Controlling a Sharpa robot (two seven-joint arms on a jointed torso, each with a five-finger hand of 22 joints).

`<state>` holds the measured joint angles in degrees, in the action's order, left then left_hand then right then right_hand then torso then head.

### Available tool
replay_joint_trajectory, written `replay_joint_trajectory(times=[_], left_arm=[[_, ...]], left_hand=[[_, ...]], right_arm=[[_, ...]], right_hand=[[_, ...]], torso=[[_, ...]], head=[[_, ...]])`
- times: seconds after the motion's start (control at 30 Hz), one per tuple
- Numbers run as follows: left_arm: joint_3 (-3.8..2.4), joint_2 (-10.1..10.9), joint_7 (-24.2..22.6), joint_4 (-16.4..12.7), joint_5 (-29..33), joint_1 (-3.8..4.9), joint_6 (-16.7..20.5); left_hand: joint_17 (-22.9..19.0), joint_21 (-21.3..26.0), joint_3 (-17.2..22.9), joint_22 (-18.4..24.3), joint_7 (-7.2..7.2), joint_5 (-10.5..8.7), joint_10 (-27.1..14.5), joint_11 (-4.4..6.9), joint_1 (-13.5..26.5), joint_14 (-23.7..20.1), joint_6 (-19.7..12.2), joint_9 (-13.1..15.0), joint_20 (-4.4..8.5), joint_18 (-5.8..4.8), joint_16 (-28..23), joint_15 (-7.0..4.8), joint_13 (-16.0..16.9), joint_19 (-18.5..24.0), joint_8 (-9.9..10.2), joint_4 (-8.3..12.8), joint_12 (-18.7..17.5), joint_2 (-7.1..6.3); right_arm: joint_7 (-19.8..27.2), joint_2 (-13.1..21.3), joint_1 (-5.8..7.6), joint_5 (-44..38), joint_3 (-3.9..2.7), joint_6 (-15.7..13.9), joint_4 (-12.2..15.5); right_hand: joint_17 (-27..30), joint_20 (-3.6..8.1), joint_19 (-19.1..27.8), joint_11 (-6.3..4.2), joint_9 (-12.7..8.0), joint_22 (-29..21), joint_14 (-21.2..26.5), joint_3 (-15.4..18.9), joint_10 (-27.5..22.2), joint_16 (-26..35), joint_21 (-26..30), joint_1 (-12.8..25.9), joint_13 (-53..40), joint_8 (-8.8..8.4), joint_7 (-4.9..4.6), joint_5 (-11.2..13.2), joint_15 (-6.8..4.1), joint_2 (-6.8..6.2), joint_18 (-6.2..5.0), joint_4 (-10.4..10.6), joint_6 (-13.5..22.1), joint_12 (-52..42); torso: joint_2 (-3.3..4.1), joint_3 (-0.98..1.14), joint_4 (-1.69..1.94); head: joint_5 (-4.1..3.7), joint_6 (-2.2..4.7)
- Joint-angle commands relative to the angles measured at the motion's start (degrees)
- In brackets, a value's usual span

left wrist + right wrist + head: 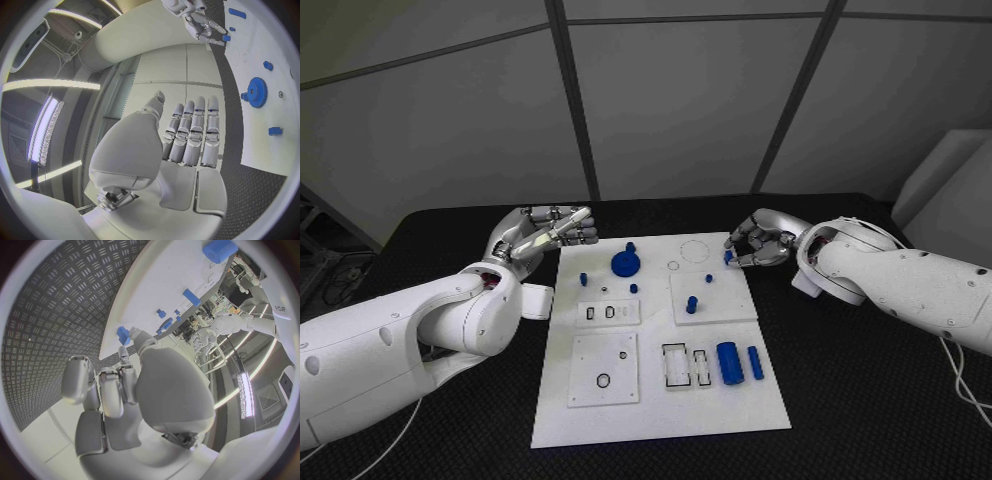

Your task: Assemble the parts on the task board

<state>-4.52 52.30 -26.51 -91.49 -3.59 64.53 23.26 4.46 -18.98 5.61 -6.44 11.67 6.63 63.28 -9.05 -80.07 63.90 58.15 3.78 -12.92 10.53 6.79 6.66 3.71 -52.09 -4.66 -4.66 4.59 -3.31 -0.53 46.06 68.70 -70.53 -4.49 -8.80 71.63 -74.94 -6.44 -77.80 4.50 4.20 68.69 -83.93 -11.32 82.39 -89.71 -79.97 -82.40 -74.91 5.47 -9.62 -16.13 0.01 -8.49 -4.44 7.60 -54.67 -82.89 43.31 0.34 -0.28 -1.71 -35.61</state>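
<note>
The white task board (661, 420) lies in the middle of the black table. My right hand (762, 243) hovers at the board's far right corner and reaches for a small blue part (728, 257) with thumb and finger; the same part (123, 334) sits at the fingertips in the right wrist view. My left hand (553, 226) is raised off the board's far left corner, fingers (194, 132) straight and holding nothing. A blue gear (626, 263) stands on the far half of the board, with small blue pegs (607, 292) around it. A blue cylinder (728, 362) and a thinner blue rod (756, 362) lie at the near right.
Raised white plates sit on the board: one with a black ring (602, 381), one with slots (609, 313), one carrying a blue peg (691, 305). Two black rectangular frames (675, 365) lie beside the cylinder. Black table (877, 400) surrounds the board on all sides.
</note>
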Motion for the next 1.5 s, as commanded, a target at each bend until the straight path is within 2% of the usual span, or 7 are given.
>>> replay_joint_trajectory(times=[0.03,0.37,0.77,1.03,1.5], left_arm=[[-0.05,-0.06,-0.16,0.00,-0.47,0.08,-0.59],[-0.05,-0.03,-0.09,0.01,-0.47,0.08,-0.55],[-0.05,-0.05,-0.01,0.08,-0.47,0.08,-0.53],[-0.05,-0.07,0.01,0.13,-0.47,0.08,-0.57],[-0.05,-0.06,0.16,0.25,-0.47,0.08,-0.64]], left_hand=[[0.09,0.25,-0.09,0.09,-0.07,-0.16,-0.01,0.26,0.01,0.24,0.45,0.01,-0.12,0.02,-0.36,-0.03,0.00,-0.33,0.39,0.37,-0.37,0.62],[0.09,0.25,-0.05,0.10,-0.07,-0.15,0.01,0.27,-0.04,0.27,0.47,0.01,-0.11,0.02,-0.39,-0.04,0.00,-0.35,0.41,0.43,-0.39,0.68],[0.09,0.25,-0.05,0.10,-0.07,-0.15,0.01,0.27,-0.04,0.27,0.47,0.01,-0.11,0.02,-0.39,-0.04,0.00,-0.35,0.41,0.43,-0.39,0.68],[0.10,0.24,-0.02,0.11,-0.06,-0.15,0.01,0.27,-0.05,0.29,0.48,0.00,-0.10,0.02,-0.41,-0.04,0.00,-0.37,0.43,0.45,-0.40,0.72],[0.10,0.24,-0.02,0.11,-0.06,-0.15,0.01,0.27,-0.05,0.29,0.48,0.00,-0.10,0.02,-0.41,-0.04,0.00,-0.37,0.43,0.45,-0.40,0.72]], right_arm=[[-0.33,-0.22,0.06,-0.64,-0.03,0.68,-0.14],[-0.88,-0.71,-0.20,-1.70,-0.02,1.47,-0.51],[-1.23,-0.83,-0.28,-2.15,-0.02,1.07,-0.83],[-1.19,-0.89,-0.29,-2.27,-0.02,-0.01,-0.92],[-2.23,-1.27,-0.30,-2.29,-0.02,-2.27,-0.63]], right_hand=[[-14.07,-0.19,0.00,0.17,0.09,0.10,-5.83,-0.14,0.27,0.08,0.01,0.01,-5.70,0.27,0.03,0.15,0.47,0.80,0.13,-0.17,-0.57,-0.14],[-14.29,-0.15,-0.20,0.04,0.15,0.42,-5.88,-0.38,0.50,0.00,-0.14,0.09,-5.97,0.64,0.19,0.18,0.40,1.04,0.18,-0.28,-1.54,-0.35],[-14.42,-0.09,-0.30,-0.07,0.15,0.57,-5.91,-0.70,0.66,-0.05,-0.21,0.10,-6.16,0.87,0.33,0.18,0.30,1.37,0.21,-0.38,-2.19,-0.50],[-14.72,0.19,-0.66,-0.55,0.24,1.13,-5.99,-1.41,1.01,-0.16,-0.49,0.53,-6.53,1.67,0.90,0.11,-0.06,2.32,0.31,-0.31,-4.02,-0.78],[-14.88,0.49,-0.87,-0.97,0.26,1.45,-6.02,-1.77,1.34,-0.22,-0.65,1.04,-6.89,2.17,1.38,-0.23,-0.41,2.80,0.37,-0.18,-5.04,-1.05]], torso=[[0.02,0.00,0.03],[0.01,0.04,-0.03],[0.01,0.04,0.02],[0.04,0.04,-0.05],[-0.01,0.04,0.04]], head=[[0.06,-0.08],[0.11,-0.25],[0.05,-0.37],[-0.07,-0.48],[-0.29,-0.64]])
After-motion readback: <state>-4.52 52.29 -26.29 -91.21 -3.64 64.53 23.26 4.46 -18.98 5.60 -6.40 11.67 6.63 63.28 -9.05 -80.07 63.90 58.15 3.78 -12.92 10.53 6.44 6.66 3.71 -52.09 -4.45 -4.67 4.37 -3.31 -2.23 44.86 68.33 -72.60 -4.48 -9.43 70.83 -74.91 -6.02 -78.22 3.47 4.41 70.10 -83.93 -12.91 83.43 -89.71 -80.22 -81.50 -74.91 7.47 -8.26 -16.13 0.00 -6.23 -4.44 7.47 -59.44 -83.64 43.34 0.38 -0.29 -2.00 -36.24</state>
